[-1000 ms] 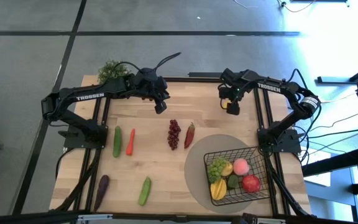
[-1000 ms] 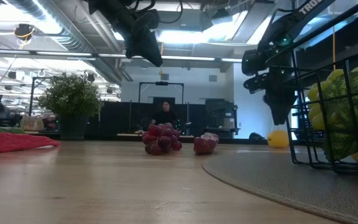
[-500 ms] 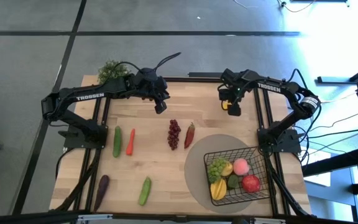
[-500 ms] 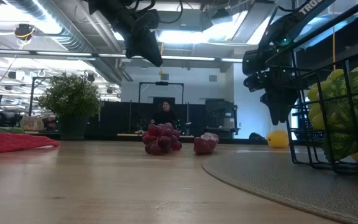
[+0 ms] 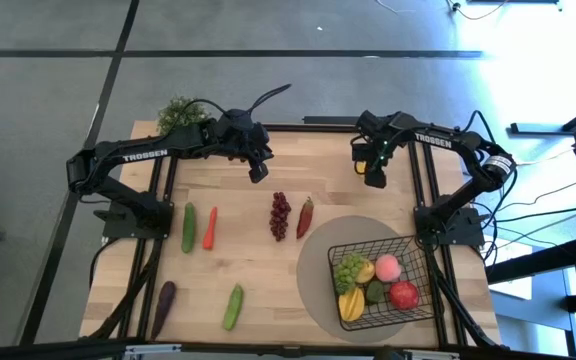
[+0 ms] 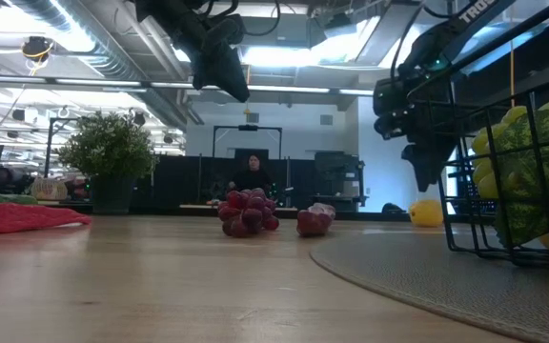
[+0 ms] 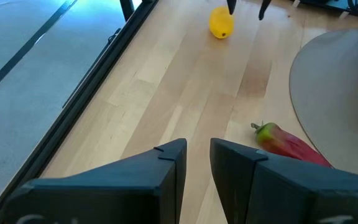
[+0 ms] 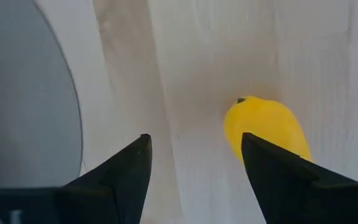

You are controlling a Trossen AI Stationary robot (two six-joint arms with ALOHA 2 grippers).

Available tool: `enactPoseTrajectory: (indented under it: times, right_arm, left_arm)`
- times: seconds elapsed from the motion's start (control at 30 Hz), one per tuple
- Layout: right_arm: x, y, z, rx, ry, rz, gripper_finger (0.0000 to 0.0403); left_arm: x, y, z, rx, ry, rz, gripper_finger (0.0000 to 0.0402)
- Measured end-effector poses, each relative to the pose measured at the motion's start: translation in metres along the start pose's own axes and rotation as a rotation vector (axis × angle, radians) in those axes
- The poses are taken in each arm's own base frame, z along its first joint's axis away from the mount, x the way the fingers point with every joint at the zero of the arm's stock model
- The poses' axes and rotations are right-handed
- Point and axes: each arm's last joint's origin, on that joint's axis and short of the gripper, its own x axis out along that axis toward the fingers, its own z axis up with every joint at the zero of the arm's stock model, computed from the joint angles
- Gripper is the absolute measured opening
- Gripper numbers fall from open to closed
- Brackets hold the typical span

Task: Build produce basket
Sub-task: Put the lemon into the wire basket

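Observation:
A yellow lemon (image 8: 266, 127) lies on the wooden table near its far right edge, also seen from the left wrist (image 7: 221, 23) and low down (image 6: 427, 211). My right gripper (image 8: 194, 162) hangs open just above it, fingers pointing down, with the lemon beside one finger rather than between the two; from above, the gripper (image 5: 373, 178) only partly hides it. My left gripper (image 5: 258, 170) hovers above the far middle of the table, open by a narrow gap, nothing in it. The black wire basket (image 5: 413, 300) stands on a grey round mat (image 5: 318, 265), with several fruits inside.
Dark red grapes (image 5: 281, 215) and a red fruit (image 5: 305, 216) lie mid-table. A cucumber (image 5: 188, 227) and a carrot (image 5: 209, 227) lie to the left, an eggplant (image 5: 164, 300) and a second cucumber (image 5: 233, 306) near the front. A potted plant (image 5: 178, 112) stands at the far left.
My right gripper has tipped slightly over the lemon while staying in the same place above it. The lemon has not moved.

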Motion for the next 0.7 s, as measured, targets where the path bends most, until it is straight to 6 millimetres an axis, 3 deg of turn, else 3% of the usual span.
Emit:
enactPoseTrajectory:
  times: [0.17, 0.37, 0.7]
  right_arm:
    - [-0.001, -0.005, -0.003, 0.106, -0.003, -0.006, 0.0301]
    - [0.002, -0.009, -0.007, 0.089, 0.003, -0.036, 0.0390]
    - [0.020, -0.011, -0.017, 0.014, 0.063, -0.127, 0.0384]
  left_arm:
    - [0.000, 0.000, 0.000, 0.000, 0.000, 0.000, 0.0060]
    - [0.000, 0.000, 0.000, 0.000, 0.000, 0.000, 0.0060]
    - [0.000, 0.000, 0.000, 0.000, 0.000, 0.000, 0.0060]
